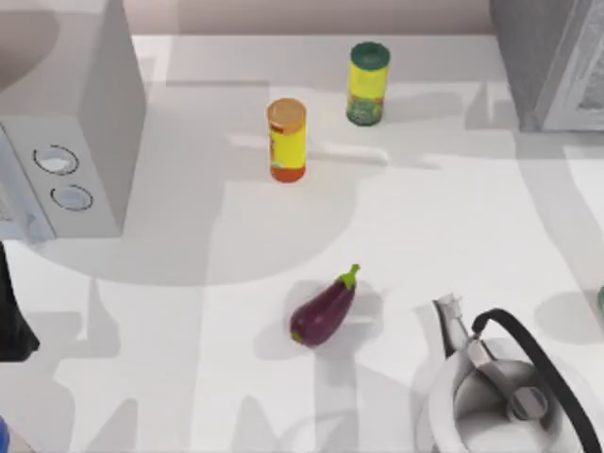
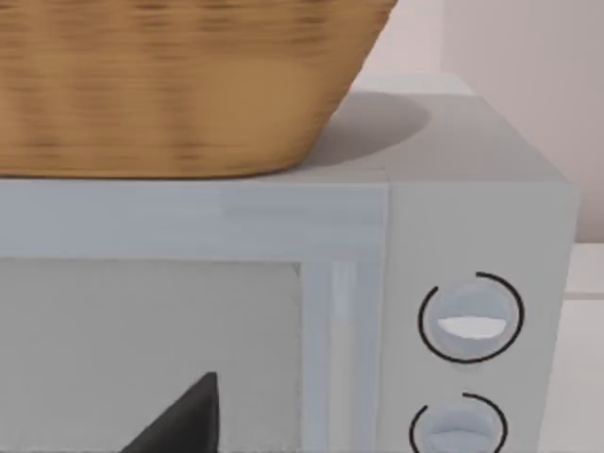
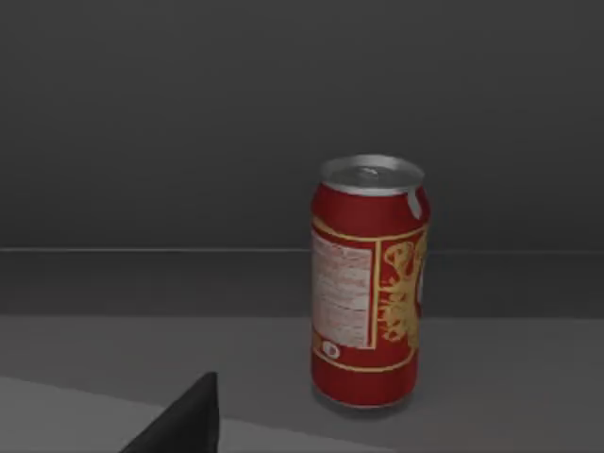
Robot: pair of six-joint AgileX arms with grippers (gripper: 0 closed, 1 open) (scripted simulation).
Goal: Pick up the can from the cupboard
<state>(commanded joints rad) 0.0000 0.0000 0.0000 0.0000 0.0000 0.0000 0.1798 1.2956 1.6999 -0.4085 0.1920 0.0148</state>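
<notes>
At the table's left edge, the left arm (image 1: 14, 321) sits parked beside the microwave (image 1: 85, 142). On the right, inside the dim cupboard (image 1: 552, 57), the can (image 3: 370, 283) stands upright on the shelf. I cannot tell how far the right claw is open. Best approach level, centre the can between the fingers, then close.

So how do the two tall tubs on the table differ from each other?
The orange-lidded tub has an orange lid and orange base; the green-lidded tub has a green lid and green base. The orange-lidded tub stands nearer the eggplant; the green-lidded tub stands farther back and more to the right. Both are upright cylinders with yellow bodies, standing apart on the table.
</notes>
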